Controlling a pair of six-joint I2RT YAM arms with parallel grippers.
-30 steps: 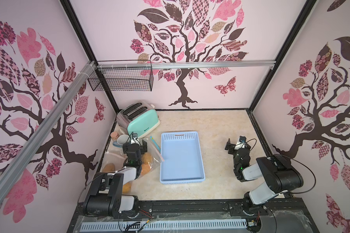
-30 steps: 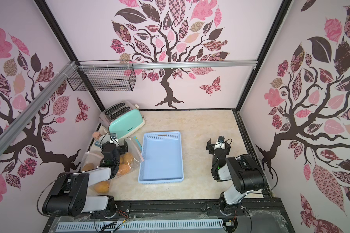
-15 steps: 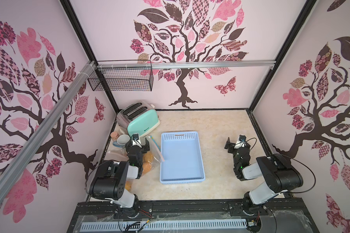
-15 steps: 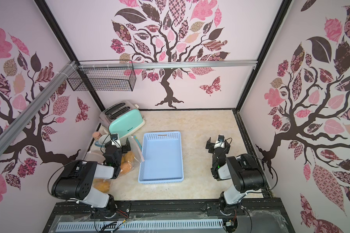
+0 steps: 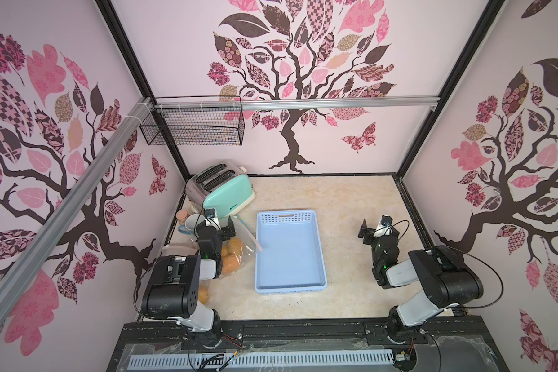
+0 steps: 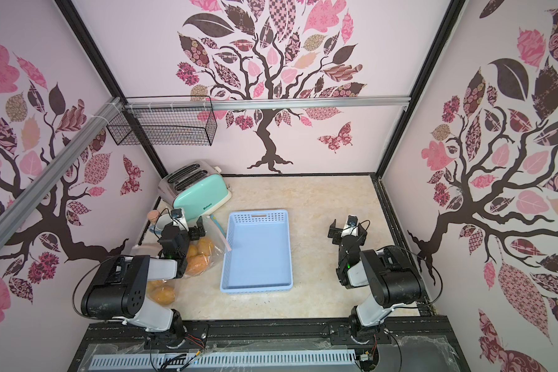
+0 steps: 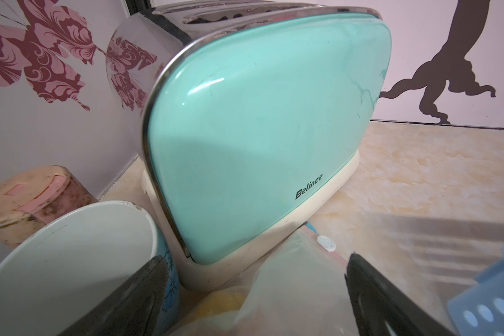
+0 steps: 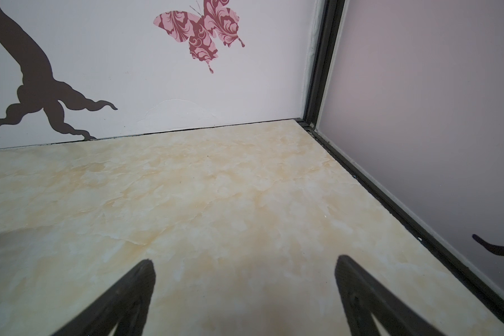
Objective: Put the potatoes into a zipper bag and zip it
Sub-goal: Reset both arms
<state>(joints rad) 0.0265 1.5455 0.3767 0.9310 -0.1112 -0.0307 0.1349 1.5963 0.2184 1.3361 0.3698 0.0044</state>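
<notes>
Pale pink walls [image 5: 384, 48] all round, absolutely plastered with big tree decals [image 5: 292, 141]: dark brown trunks, leaves in pink and patterned maroon. Butterfly low down, right of the middle trunk. Black corner posts [image 5: 126, 58] at both far corners. Silver aluminium rail [image 5: 303, 103] straight across the back, second rail [image 5: 78, 188] slanting along one side. Black wire basket [image 5: 194, 128] hung off the back one, close to the corner. Beige marble-look table [image 5: 342, 199] underneath it all. Mint toaster [image 5: 226, 193] tucked into the far corner under the basket. Soft, even light throughout.
</notes>
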